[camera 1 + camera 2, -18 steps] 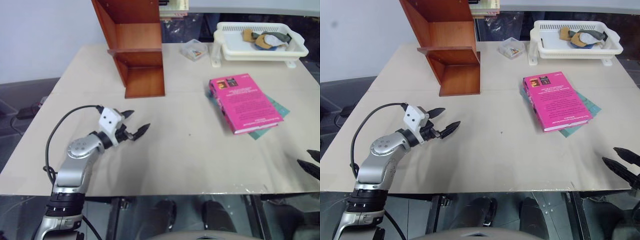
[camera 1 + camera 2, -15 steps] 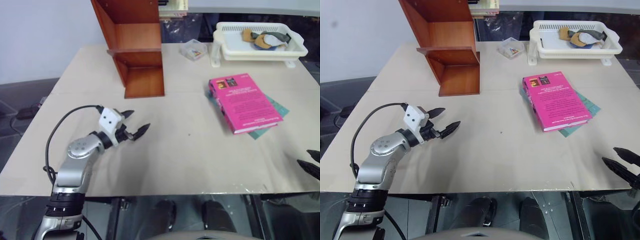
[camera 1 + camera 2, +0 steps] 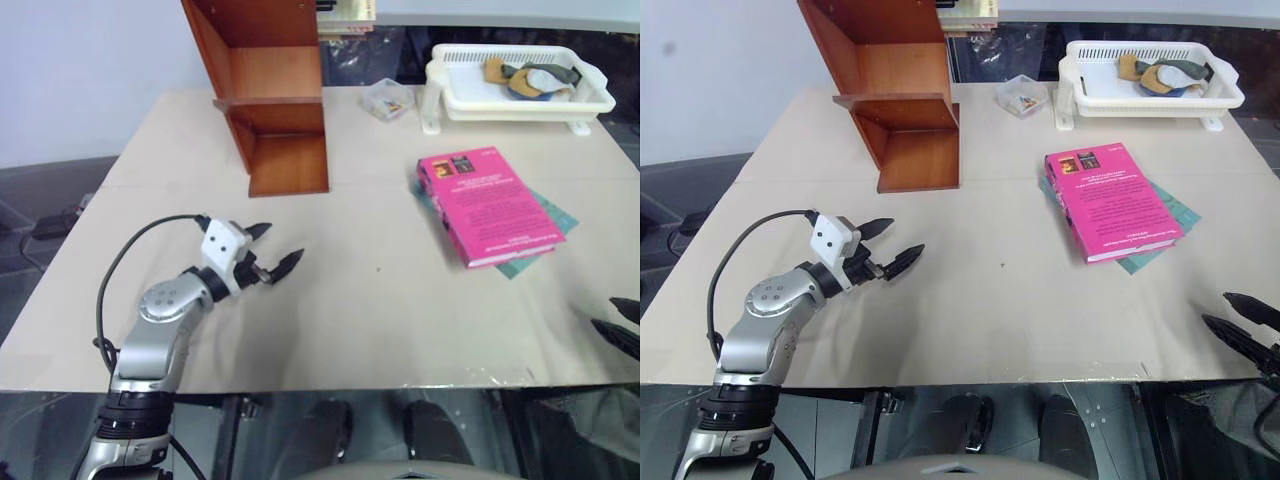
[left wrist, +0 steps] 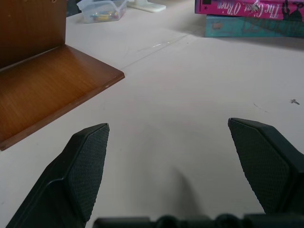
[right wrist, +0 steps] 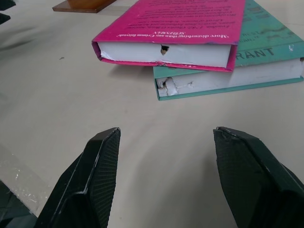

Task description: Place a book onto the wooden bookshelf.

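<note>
The pink book (image 3: 490, 205) lies flat on the right half of the table, stacked on a thinner teal book (image 3: 548, 232). At the back left stands the reddish-brown wooden bookshelf (image 3: 268, 92), its open shelves facing the front. My left gripper (image 3: 284, 241) hovers open over the table's front left, below the shelf's base, nothing between its fingers (image 4: 85, 161). My right gripper (image 3: 1214, 308) sits open at the front right table edge. It points toward the page edges of the book (image 5: 166, 50), well short of it.
A white slatted tray (image 3: 520, 100) holding several small items stands at the back right. A small clear plastic box (image 3: 388, 98) sits beside it. A black cable (image 3: 130, 255) loops off my left arm. The table's front edge (image 3: 330, 388) runs close below my right gripper.
My left arm has edged slightly to the right over the table, its gripper still open. The right gripper has held still at the table's edge. The books have not moved.
</note>
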Controlling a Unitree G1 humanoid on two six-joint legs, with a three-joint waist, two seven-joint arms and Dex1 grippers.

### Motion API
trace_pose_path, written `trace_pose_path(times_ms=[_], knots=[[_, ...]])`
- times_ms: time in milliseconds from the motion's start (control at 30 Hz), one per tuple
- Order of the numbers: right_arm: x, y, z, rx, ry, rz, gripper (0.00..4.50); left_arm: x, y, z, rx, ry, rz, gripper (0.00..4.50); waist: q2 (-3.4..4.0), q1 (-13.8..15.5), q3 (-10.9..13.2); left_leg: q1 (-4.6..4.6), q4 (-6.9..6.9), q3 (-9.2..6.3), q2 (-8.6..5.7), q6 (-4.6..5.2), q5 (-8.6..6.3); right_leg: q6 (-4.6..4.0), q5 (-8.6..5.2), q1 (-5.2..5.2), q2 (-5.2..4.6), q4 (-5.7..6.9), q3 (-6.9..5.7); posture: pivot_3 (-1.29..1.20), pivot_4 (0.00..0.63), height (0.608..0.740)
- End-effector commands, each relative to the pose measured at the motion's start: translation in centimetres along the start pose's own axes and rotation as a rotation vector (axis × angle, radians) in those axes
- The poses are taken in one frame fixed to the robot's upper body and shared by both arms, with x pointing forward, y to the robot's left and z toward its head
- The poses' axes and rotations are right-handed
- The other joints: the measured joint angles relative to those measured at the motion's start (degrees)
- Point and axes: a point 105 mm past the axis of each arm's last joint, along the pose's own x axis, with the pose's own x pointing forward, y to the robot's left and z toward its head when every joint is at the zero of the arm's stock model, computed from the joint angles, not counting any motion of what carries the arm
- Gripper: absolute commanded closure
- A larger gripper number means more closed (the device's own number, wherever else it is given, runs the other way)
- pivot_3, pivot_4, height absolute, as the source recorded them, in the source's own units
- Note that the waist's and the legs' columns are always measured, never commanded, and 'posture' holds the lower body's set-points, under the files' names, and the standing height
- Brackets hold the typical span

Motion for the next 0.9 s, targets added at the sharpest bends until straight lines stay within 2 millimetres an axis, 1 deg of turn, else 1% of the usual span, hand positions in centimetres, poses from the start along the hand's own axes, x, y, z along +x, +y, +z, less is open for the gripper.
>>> trace_pose_path(times_ms=[33, 267, 433, 733, 900], knots=[[-0.26, -0.22, 0.98, -0.046, -0.008, 0.003, 1.32, -0.33, 0.04, 1.25, 0.038, -0.037, 0.000, 0.06, 0.00, 0.0, 0.0, 0.00, 0.00, 0.00, 0.00, 0.00, 0.00, 0.00, 0.00, 0.00, 0.00, 0.00, 0.00, 0.00, 0.150, 0.740], [-0.36, -0.41, 0.37, -0.036, 0.028, -0.007, 1.32, -0.35, -0.09, 1.15, 0.046, -0.029, -0.006, 0.06, 0.00, 0.0, 0.0, 0.00, 0.00, 0.00, 0.00, 0.00, 0.00, 0.00, 0.00, 0.00, 0.00, 0.00, 0.00, 0.00, 0.150, 0.740], [-0.23, -0.83, 0.71, -0.045, 0.017, -0.009, 1.32, -0.36, -0.14, 1.12, 0.042, -0.028, -0.006, 0.06, 0.00, 0.0, 0.0, 0.00, 0.00, 0.01, 0.00, 0.00, 0.00, 0.00, 0.00, 0.00, 0.00, 0.00, 0.01, 0.00, 0.150, 0.740], [-0.14, -0.56, 0.67, -0.045, 0.024, 0.020, 1.32, -0.14, -0.10, 1.58, 0.032, -0.044, -0.004, 0.06, 0.00, 0.0, 0.0, 0.00, 0.00, 0.00, 0.00, 0.00, 0.00, 0.00, 0.00, 0.00, 0.00, 0.00, 0.00, 0.00, 0.150, 0.740], [0.07, -0.86, 1.34, -0.068, -0.004, 0.012, 1.32, 0.27, -0.31, 1.99, 0.033, -0.060, -0.021, 0.06, 0.00, 0.0, 0.0, 0.00, 0.01, 0.01, 0.00, 0.00, 0.00, 0.00, 0.00, 0.00, 0.00, 0.00, 0.01, 0.00, 0.150, 0.740]])
